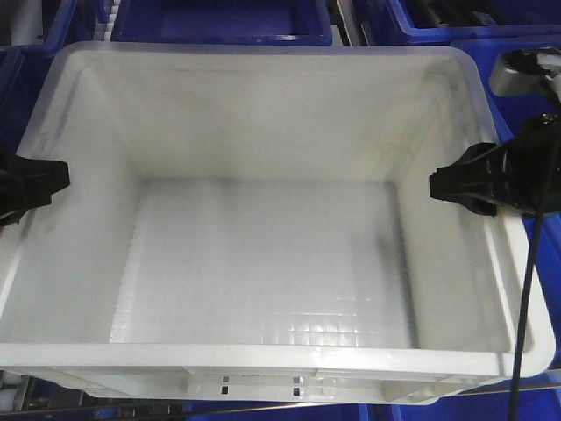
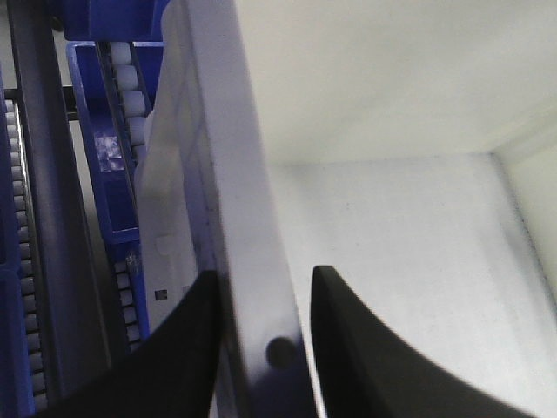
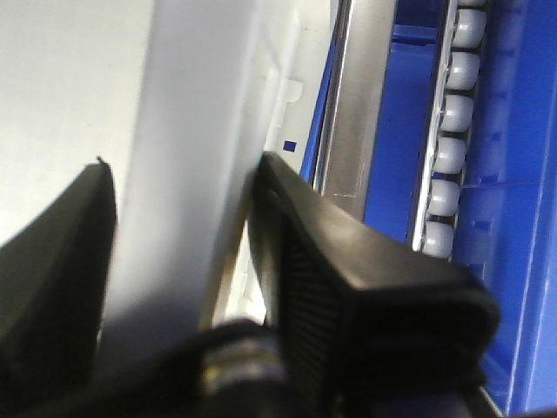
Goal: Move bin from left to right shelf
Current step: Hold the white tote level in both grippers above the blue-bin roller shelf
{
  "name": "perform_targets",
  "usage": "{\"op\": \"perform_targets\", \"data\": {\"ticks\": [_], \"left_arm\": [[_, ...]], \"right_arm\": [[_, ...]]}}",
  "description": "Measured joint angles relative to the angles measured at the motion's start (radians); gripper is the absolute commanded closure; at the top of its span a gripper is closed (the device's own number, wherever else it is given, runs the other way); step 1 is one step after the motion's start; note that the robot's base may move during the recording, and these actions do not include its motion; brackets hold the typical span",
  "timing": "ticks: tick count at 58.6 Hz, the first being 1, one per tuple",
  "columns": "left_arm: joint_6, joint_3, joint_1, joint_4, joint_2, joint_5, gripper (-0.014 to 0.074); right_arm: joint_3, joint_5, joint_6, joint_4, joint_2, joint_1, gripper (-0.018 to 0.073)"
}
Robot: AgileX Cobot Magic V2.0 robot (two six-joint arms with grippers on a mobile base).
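Blue totes (image 1: 219, 22) sit all around the scene, with rows of white rollers (image 3: 452, 157) and a shiny metal rail (image 3: 352, 113) beside them. 1 tote at the top right has dark things in it, too blurry to name. The big white bin (image 1: 263, 88) fills the middle of the front view, with blue totes showing past its sides. Inside it only the bare white floor shows, marked with little squares, and the walls have some grey smudges. The left gripper (image 2: 265, 274) is on the bin's left wall, with 1 black finger inside the bin and 1 outside, squeezed close on the thick rim. The right gripper (image 3: 183, 165) does the same on the right wall, and its outer finger touches the rim. A black cable (image 1: 526, 298) hangs down past the bin's right front corner
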Motion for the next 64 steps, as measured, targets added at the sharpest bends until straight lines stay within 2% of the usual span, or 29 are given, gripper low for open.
{"op": "perform_targets", "data": {"ticks": [64], "left_arm": [[0.000,0.000,0.000,0.000,0.000,0.000,0.0596]], "right_arm": [[0.000,0.000,0.000,0.000,0.000,0.000,0.0564]]}}
